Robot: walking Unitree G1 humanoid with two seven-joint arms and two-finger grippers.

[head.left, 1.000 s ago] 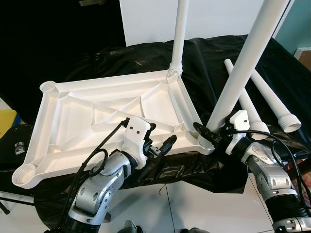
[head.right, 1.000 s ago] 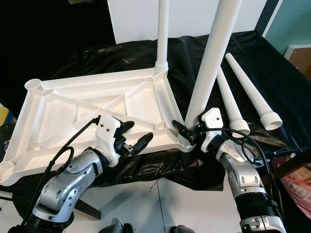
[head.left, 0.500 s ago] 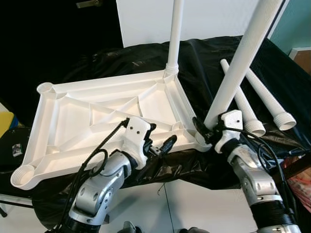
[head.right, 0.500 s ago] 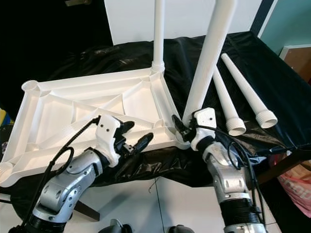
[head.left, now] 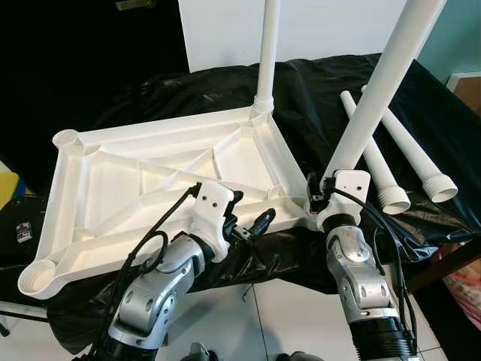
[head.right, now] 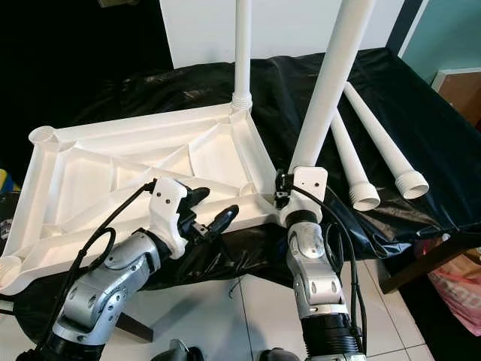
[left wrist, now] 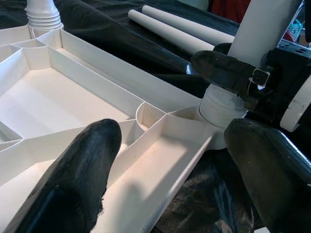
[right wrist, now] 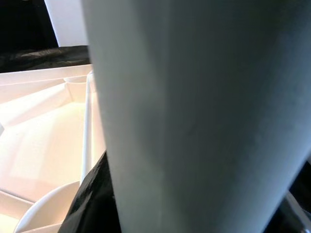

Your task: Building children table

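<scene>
Two legs stand in the upturned tabletop [head.left: 113, 195] (two lie loose), right gripper [head.left: 319, 199] pinching near leg [head.left: 372, 90], left gripper [head.left: 244, 218] spread.

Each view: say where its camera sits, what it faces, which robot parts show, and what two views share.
Eye views: head, looking down at tabletop; both arms show.
Left wrist: looks along open left gripper over the tabletop at the near leg.
Right wrist: pressed close against that leg, right gripper clamped on it.
Shared: left wrist and eye views both show the spare legs and far leg.
</scene>
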